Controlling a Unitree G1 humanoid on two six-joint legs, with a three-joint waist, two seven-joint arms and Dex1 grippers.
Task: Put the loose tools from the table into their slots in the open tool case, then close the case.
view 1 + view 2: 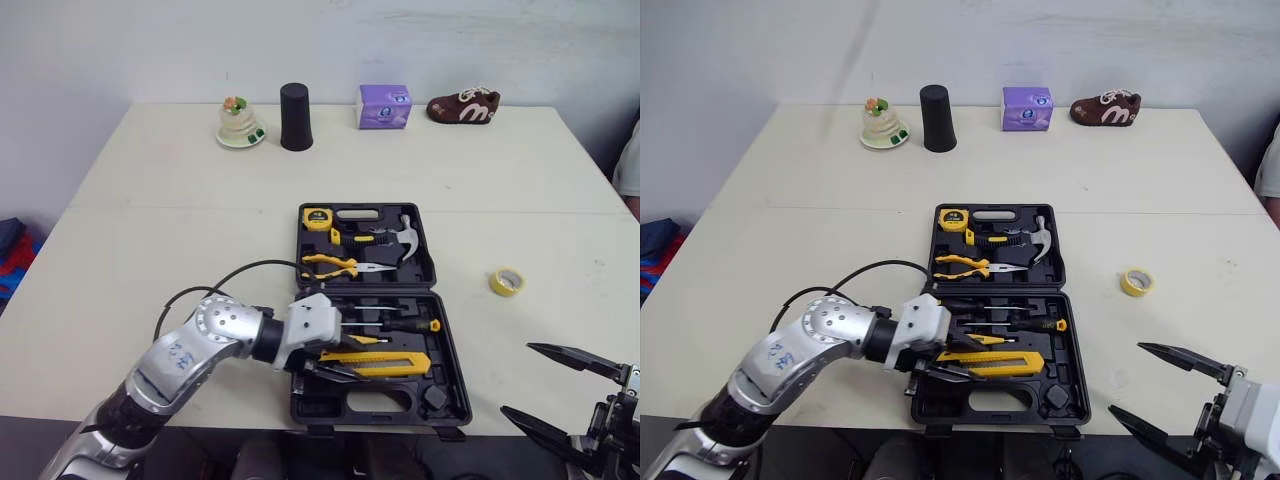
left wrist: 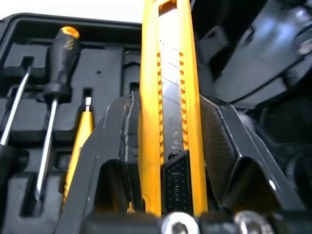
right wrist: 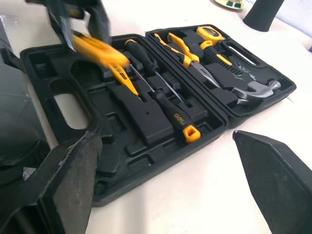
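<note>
You are in the placing step: your left gripper (image 2: 168, 105) is clamped on the yellow knife (image 1: 385, 362), one finger on each side of its body, and holds it over the near half of the open case (image 1: 452, 395), lying crosswise just on the near side of the screwdrivers (image 1: 405, 325). Whether the knife is already seated or a little above its recess I cannot tell, so I'd judge the next move as a short, level press down into the long slot. Only then spread the fingers and lift straight up, since the moulded ribs sit close on both sides. Keep the knife parallel to the screwdrivers so its end does not ride up on them. Your right gripper (image 1: 517, 378) hangs with its fingers wide apart and empty at the table's near right corner, well apart from the case. A tape roll (image 1: 508, 282) lies loose on the table (image 1: 150, 250), right of the hinge line and between that gripper and the far half; it looks like the right arm's pick. The case's near rim sits close to the table edge, so avoid pushing it toward you. There is open room to the left and right of it, and room behind the far half for swinging it shut.
</note>
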